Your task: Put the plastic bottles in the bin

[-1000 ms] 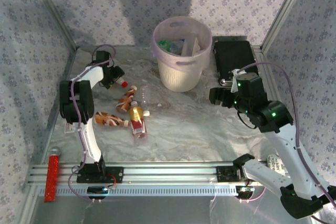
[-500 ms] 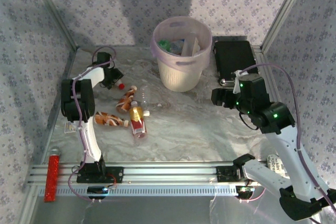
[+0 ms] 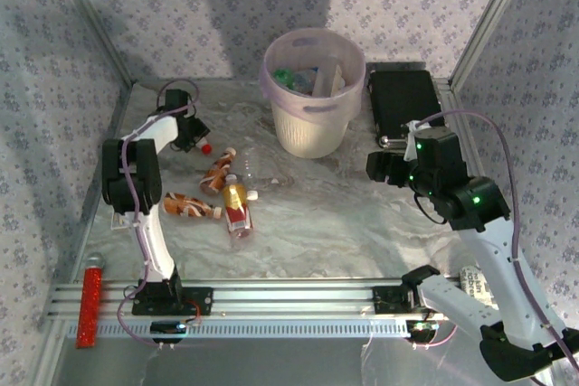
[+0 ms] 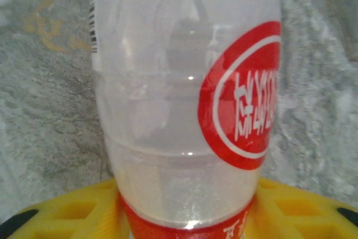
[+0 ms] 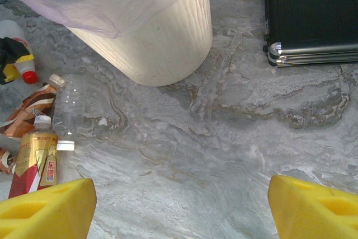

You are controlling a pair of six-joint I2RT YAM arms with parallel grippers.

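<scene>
A clear bottle with a red round label (image 4: 179,99) lies on the marble at the back left, its red cap (image 3: 206,146) pointing right. My left gripper (image 3: 188,137) is closing on it, the yellow fingers (image 4: 67,216) on both sides of it near the cap. More plastic bottles lie in a cluster further forward: a brown one (image 3: 220,169), an amber one (image 3: 235,196), a clear one (image 3: 253,164) and another brown one (image 3: 190,207). The bin (image 3: 312,128) stands at the back centre with bottles inside. My right gripper (image 3: 378,167) hangs open to the right of the bin, over bare table (image 5: 182,205).
A flat black case (image 3: 403,101) lies right of the bin by the right wall. A red bar (image 3: 89,305) rests at the front left next to the aluminium rail. Patterned walls close the table on three sides.
My left gripper has begun closing onto the red-labelled bottle. The right arm has drifted a little to the right, still open.
</scene>
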